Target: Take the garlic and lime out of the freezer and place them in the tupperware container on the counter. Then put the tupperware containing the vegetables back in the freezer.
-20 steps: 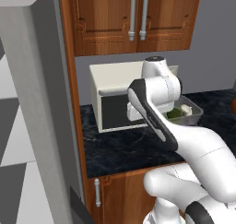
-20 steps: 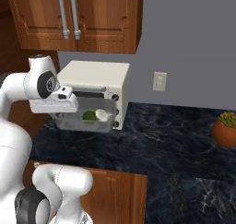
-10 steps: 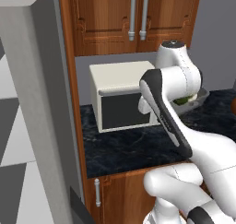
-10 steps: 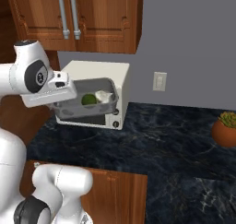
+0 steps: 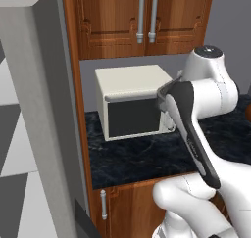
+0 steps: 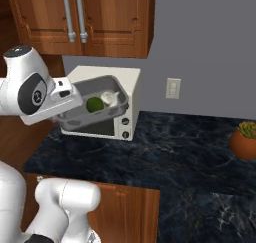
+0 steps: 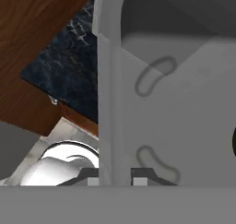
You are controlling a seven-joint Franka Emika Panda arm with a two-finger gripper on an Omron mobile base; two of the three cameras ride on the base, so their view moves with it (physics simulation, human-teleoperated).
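The gripper [image 7: 114,174] is shut tight on the wall of the tub [image 6: 106,82], so it can carry it up high off the counter [image 6: 165,152]. The lime [image 6: 94,104] and garlic [image 6: 109,98] sit side by side inside, ready for the freezer [image 5: 37,109]

The tupperware container [image 6: 88,112] hung in the air in front of the cream oven [image 6: 123,94], which stood close behind it and blocked any way further back. To the right of the oven the dark tabletop [image 6: 170,152] lay open as far as a potted plant [image 6: 244,141] near the far edge. On the left, the freezer [image 5: 37,109] walled off that side, and the wooden wall cabinets [image 5: 142,21] closed the room above the oven.
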